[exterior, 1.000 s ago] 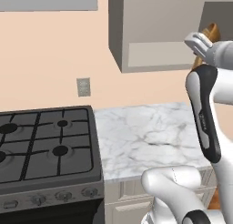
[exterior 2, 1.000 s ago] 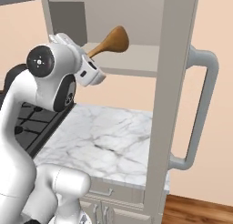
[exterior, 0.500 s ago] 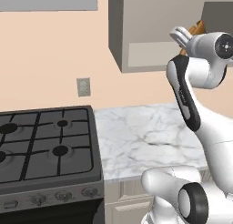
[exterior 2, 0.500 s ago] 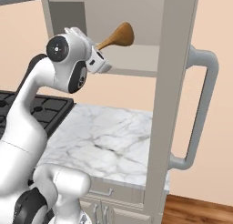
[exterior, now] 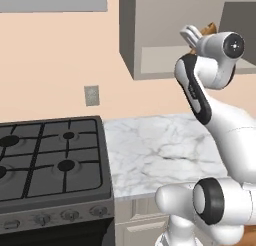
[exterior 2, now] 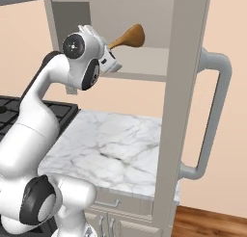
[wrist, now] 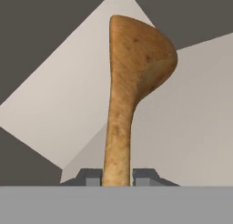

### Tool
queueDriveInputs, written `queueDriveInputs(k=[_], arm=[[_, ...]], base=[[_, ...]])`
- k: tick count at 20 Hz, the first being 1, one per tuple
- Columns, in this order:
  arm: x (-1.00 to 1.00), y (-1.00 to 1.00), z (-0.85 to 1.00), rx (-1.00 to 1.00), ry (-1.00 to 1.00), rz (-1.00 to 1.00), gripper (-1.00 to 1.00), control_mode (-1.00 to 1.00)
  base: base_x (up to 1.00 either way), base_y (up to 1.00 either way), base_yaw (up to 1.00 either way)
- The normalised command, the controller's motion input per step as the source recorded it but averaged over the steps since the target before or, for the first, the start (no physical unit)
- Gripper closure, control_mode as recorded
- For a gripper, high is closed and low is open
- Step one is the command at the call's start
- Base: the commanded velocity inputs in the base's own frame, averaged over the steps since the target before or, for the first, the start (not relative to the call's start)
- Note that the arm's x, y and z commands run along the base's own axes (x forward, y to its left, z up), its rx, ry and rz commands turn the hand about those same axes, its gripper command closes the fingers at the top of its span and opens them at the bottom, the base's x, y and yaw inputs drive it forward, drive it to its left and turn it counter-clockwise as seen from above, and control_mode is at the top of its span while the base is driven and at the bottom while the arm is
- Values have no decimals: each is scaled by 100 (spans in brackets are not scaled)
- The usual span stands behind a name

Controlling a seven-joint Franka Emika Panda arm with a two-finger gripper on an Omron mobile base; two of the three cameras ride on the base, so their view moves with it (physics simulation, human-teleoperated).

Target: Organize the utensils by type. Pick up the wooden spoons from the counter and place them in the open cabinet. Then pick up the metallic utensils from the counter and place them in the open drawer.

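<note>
Orange-brown wooden spoon (wrist: 122,104) clamped by handle in our pincer (wrist: 116,176), round bowl poking into open grey wall cabinet (exterior 2: 144,62) above white marble surface (exterior 2: 108,149). We should push deeper, lower onto shelf, then let go.

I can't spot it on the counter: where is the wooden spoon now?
The wooden spoon is held by its handle in the jaws of the gripper, raised with its bowl inside the open cabinet above the marble counter.
</note>
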Motion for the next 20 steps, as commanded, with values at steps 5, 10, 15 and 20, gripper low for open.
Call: queueDriveInputs(k=[5, 10, 15, 20], arm=[[62, 7, 0, 0, 0, 0, 100, -100], [51, 17, -4, 0, 0, 0, 100, -100], [34, 17, -20, 0, 0, 0, 100, -100], [15, 4, -27, 0, 0, 3, 100, -100]], base=[[0, 0, 0], [0, 0, 0], [0, 0, 0], [0, 0, 0]])
